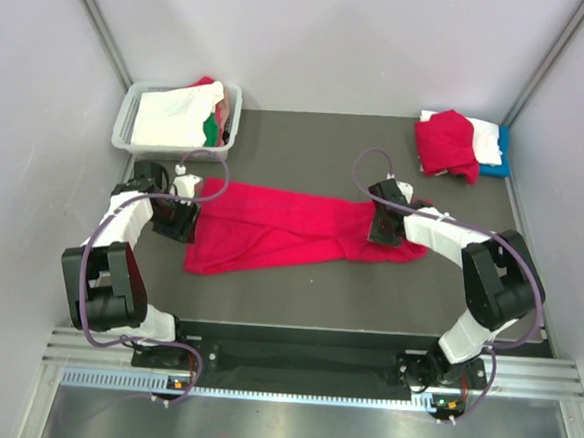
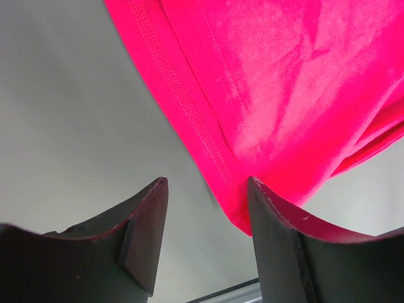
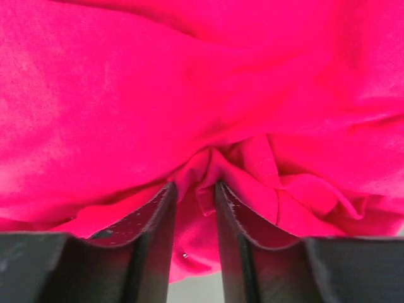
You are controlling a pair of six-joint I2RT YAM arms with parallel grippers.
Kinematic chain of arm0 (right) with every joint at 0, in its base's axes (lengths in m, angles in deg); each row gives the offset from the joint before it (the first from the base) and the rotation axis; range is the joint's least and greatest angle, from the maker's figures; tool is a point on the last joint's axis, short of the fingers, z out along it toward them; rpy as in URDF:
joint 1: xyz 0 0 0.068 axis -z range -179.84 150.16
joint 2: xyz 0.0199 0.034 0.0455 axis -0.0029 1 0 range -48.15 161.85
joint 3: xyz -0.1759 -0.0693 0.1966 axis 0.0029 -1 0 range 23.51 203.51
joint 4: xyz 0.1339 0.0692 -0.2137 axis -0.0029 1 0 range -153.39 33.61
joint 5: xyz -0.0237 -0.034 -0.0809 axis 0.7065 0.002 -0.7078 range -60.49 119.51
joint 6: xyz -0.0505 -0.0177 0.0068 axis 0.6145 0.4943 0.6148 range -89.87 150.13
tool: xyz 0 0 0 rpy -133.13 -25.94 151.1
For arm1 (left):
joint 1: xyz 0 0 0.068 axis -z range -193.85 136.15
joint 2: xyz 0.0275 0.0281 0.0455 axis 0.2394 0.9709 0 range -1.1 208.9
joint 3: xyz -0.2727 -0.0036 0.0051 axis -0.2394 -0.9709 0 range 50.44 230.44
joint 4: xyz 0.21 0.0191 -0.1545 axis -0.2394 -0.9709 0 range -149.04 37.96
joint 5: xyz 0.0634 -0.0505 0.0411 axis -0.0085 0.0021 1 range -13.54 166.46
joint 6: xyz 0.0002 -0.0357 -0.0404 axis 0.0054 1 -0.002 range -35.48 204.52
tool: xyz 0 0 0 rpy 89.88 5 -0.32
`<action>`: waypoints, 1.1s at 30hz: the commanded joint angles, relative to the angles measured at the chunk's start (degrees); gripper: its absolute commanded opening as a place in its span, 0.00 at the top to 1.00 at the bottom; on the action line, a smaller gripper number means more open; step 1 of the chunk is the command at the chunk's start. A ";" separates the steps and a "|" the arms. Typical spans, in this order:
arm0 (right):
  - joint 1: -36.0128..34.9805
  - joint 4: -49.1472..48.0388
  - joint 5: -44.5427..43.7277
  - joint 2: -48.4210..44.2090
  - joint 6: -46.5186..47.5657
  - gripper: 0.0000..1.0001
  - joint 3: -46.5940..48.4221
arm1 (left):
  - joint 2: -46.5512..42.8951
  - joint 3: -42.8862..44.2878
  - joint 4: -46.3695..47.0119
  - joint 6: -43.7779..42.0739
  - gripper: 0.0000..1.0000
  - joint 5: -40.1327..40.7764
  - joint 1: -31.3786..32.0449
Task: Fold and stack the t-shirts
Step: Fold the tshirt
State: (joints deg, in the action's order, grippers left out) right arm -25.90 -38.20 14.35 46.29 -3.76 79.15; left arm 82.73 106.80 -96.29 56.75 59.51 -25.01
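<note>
Evidently the right gripper (image 3: 194, 189) had its two black fingers drawn near together, with a bunched fold of the long bright red cloth t-shirt (image 1: 281, 228) sitting in the narrow gap. Whether they clamped that fold or merely flanked it could not be told. The left gripper (image 2: 207, 189) stood spread and held nothing, with the shirt's stitched hem corner below it, partly hidden by one finger.

From above, the shirt lay stretched across the middle of the frame on the dark grey tabletop (image 1: 317, 286). The left gripper was at its left end and the right gripper at its crumpled right end. A folded red t-shirt (image 1: 446, 140) rested on white and blue folded shirts (image 1: 493, 143) in the upper right. A pale slotted plastic basket (image 1: 129, 119) holding more cloth sat in the upper left.

The likeliest trouble was at the right end. If the fold was snagged between those fingers, any lift would probably drag the cloth and wrinkle it further. On the left, closing once lowered might catch only the hem's outer layer, so the fold would come out skewed.
</note>
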 commanded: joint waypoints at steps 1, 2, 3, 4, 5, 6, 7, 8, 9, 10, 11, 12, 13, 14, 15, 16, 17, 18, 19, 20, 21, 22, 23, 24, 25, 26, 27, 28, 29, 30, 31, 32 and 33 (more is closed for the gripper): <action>-0.48 0.29 -4.70 -2.31 2.86 0.64 4.47 | -1.57 2.09 -1.45 -1.15 0.42 -1.24 -0.36; -0.83 0.99 -6.71 -3.28 4.17 0.62 4.92 | -1.57 2.18 -1.54 -1.23 0.42 -1.16 -0.27; -1.96 1.78 -7.68 -4.33 4.79 0.61 5.35 | -1.74 2.18 -1.54 -1.32 0.42 -1.16 -0.35; -2.58 3.79 -8.65 -6.26 5.23 0.60 6.06 | -1.92 2.26 -1.72 -1.41 0.42 -0.98 -0.36; -3.11 4.51 -9.53 -7.41 5.58 0.59 6.06 | -2.01 2.44 -1.98 -1.41 0.42 -1.15 -0.27; -4.33 5.13 -9.54 -8.55 5.76 0.58 5.80 | -2.09 2.61 -2.24 -1.41 0.42 -1.24 -0.27; -4.87 5.74 -9.54 -10.65 5.68 0.54 4.93 | -2.09 3.14 -3.29 -1.50 0.42 -2.11 -0.27; -5.40 6.70 -9.54 -11.72 5.33 0.54 4.31 | -2.01 3.49 -4.26 -1.76 0.42 -2.64 -0.35; -6.27 6.98 -9.37 -12.77 5.06 0.54 3.52 | -1.92 4.02 -5.22 -1.94 0.42 -3.43 -0.27; -6.54 7.33 -9.19 -14.35 4.71 0.53 2.12 | -1.74 5.33 -6.36 -2.20 0.42 -4.66 -0.27; -6.89 7.68 -8.32 -14.97 3.75 0.53 1.32 | -1.48 6.04 -9.68 -3.51 0.43 -6.50 -0.27; -7.76 7.59 -7.79 -16.11 3.31 0.52 0.71 | -0.70 7.52 -11.46 -4.39 0.44 -7.13 0.25; -8.38 7.68 -7.09 -16.30 2.87 0.51 -0.52 | -0.34 8.06 -13.39 -6.05 0.49 -7.31 0.52; -9.78 7.59 -6.12 -16.30 2.17 0.51 -0.96 | 0.01 8.24 -15.76 -7.11 0.51 -7.13 1.05; -10.58 7.85 -6.20 -15.86 1.81 0.51 -1.49 | -0.25 7.63 -16.39 -7.99 0.52 -6.61 1.22; -11.11 7.77 -6.11 -15.42 1.29 0.51 -1.76 | -0.60 6.84 -16.48 -9.57 0.53 -6.17 1.49; -11.90 7.68 -5.76 -14.98 1.11 0.51 -2.11 | -1.82 5.88 -16.13 -10.19 0.57 -3.90 2.01; -11.99 6.98 -5.06 -14.20 0.84 0.51 -2.89 | -2.53 3.78 -15.87 -10.72 0.58 -2.75 2.37; -12.17 6.46 -3.93 -13.84 0.41 0.51 -3.25 | -3.14 2.72 -15.69 -11.51 0.59 -1.69 2.54; -12.52 5.93 -3.39 -13.40 0.32 0.51 -3.60 | -4.11 1.75 -16.04 -12.04 0.59 -0.99 2.72; -12.52 5.40 -3.04 -12.61 0.23 0.51 -4.04 | -4.55 0.26 -16.39 -12.48 0.59 -0.11 2.63; -12.61 5.31 -3.04 -12.17 0.23 0.51 -4.04 | -4.90 -0.37 -16.83 -13.53 0.59 0.25 2.72; -12.69 5.22 -3.12 -11.82 0.23 0.51 -4.13 | -5.52 -1.59 -17.18 -14.15 0.60 0.51 2.72; -12.70 4.78 -3.21 -11.29 0.23 0.51 -4.31 | -5.78 -2.12 -17.80 -14.50 0.60 0.78 2.72; -12.70 4.69 -3.04 -11.20 0.23 0.52 -4.22 | -6.13 -2.65 -17.98 -14.94 0.61 0.95 2.72; -12.78 4.61 -3.04 -11.11 0.14 0.52 -4.39 | -6.31 -3.44 -18.06 -15.12 0.62 1.21 2.72; -12.87 4.43 -3.04 -10.85 0.23 0.52 -4.57 | -6.31 -3.71 -18.85 -15.30 0.65 1.04 2.72; -12.78 4.26 -3.12 -10.67 0.23 0.52 -4.57 | -6.23 -3.89 -19.38 -15.73 0.66 0.78 2.72; -12.87 4.17 -3.12 -10.41 0.14 0.52 -4.57 | -6.22 -4.15 -19.99 -16.08 0.66 0.43 2.72; -12.78 3.90 -3.12 -10.15 0.05 0.52 -4.92 | -6.31 -4.33 -20.26 -16.26 0.66 0.34 2.63; -12.78 3.38 -3.04 -10.06 0.05 0.52 -5.10 | -6.31 -4.67 -20.35 -16.26 0.66 0.25 2.63; -12.78 3.11 -3.04 -9.80 -0.04 0.52 -5.27 | -6.23 -5.03 -20.44 -16.26 0.66 0.25 2.72; -12.87 2.76 -2.86 -9.45 -0.04 0.52 -5.45 | -6.14 -5.20 -20.35 -16.26 0.66 0.16 2.63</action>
State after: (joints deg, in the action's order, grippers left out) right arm -37.96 -32.48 11.25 35.90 -2.98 74.49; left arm 78.14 102.80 -114.28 42.76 60.32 -22.36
